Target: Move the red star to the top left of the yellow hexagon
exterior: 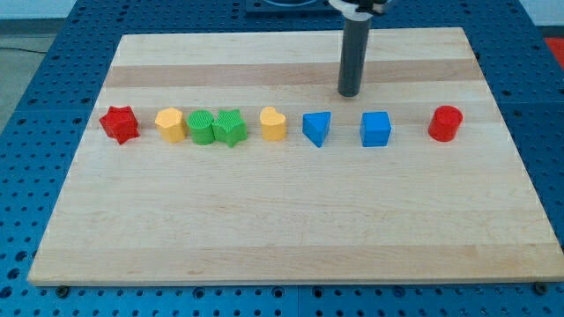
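The red star (119, 123) lies at the left end of a row of blocks across the wooden board (291, 220). The yellow hexagon (171, 124) sits just to its right, a small gap between them. My tip (349, 93) rests on the board above the row, between the blue triangle-like block (316, 129) and the blue cube (375, 129), far to the right of the red star. The tip touches no block.
Right of the yellow hexagon in the row: a green cylinder (201, 127) touching a green star (230, 128), a yellow heart (273, 124), the two blue blocks, and a red cylinder (446, 123) at the right end.
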You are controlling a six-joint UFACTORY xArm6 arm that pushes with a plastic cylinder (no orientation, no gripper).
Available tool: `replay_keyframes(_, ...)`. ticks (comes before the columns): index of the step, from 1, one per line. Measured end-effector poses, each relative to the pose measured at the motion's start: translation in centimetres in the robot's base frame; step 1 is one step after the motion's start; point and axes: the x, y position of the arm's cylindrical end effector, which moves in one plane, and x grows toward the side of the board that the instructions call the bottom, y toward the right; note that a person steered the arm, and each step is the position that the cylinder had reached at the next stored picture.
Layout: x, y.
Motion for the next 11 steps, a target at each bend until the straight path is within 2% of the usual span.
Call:
replay_keyframes(1,-0.3,-0.1)
replay_keyframes(2,-2.8,-5.1)
replay_keyframes(3,-2.2,-14.8)
replay_keyframes(4,-0.5,-27.7)
replay_keyframes(5,-0.9,-38.8)
replay_keyframes(6,-0.9,-39.2)
replay_keyframes(7,4.6,-39.1)
replay_keyframes(8,12.8,-39.1)
replay_keyframes(9,10.4,-35.6)
replay_keyframes(10,5.4,-33.7)
replay_keyframes(11,9.6,-32.0)
